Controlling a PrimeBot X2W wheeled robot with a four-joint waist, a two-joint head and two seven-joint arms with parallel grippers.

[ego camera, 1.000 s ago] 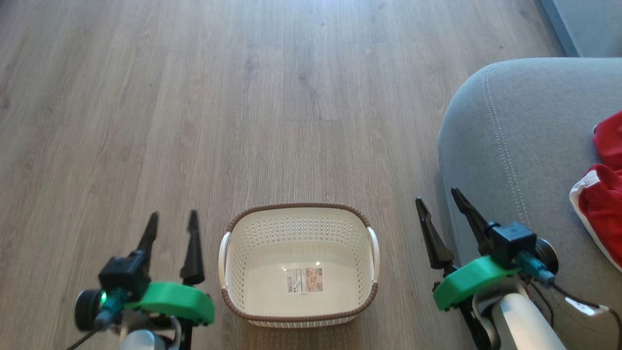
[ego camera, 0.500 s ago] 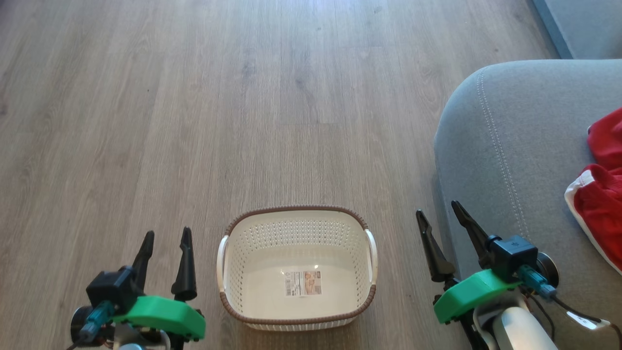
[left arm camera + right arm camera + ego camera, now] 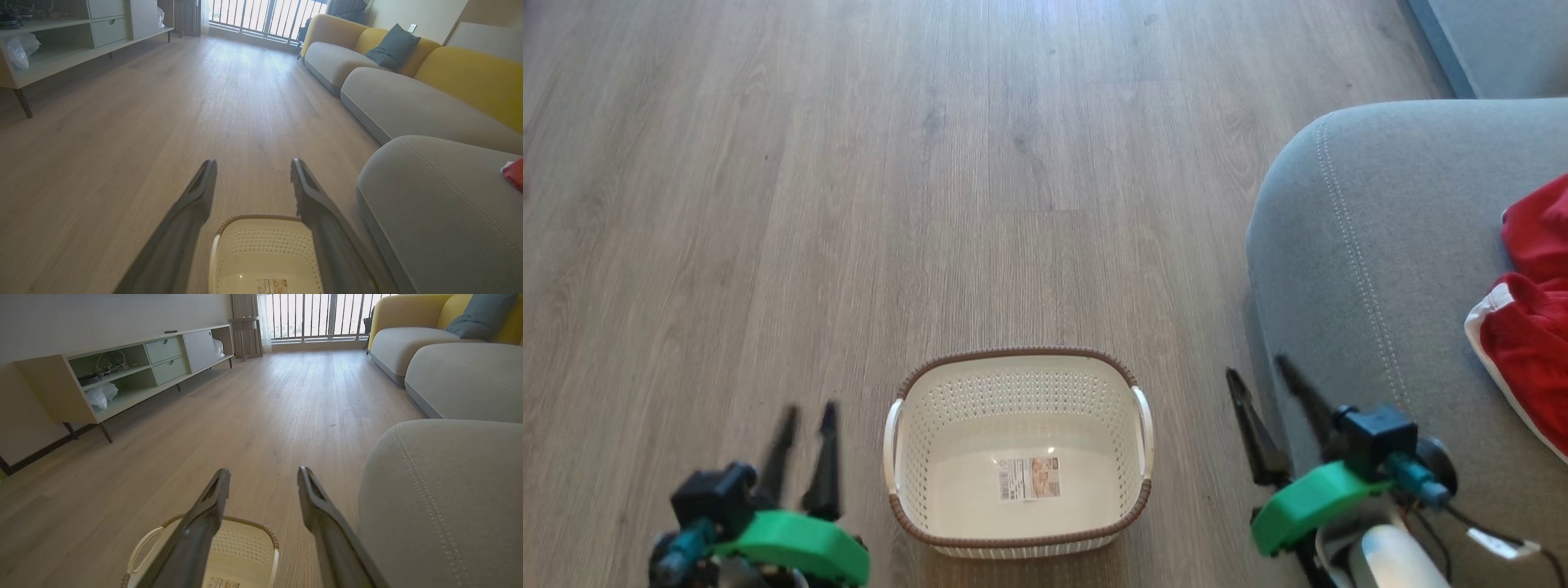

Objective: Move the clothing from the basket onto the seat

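Clothing lying bunched on the seat, at the head view's right edge. Sitting on the floor near the seat, the basket, holding just its label sticker. Hovering left of the basket, the left hand, fingers spread, gripping nothing; between basket and seat, the right hand, likewise spread and empty.
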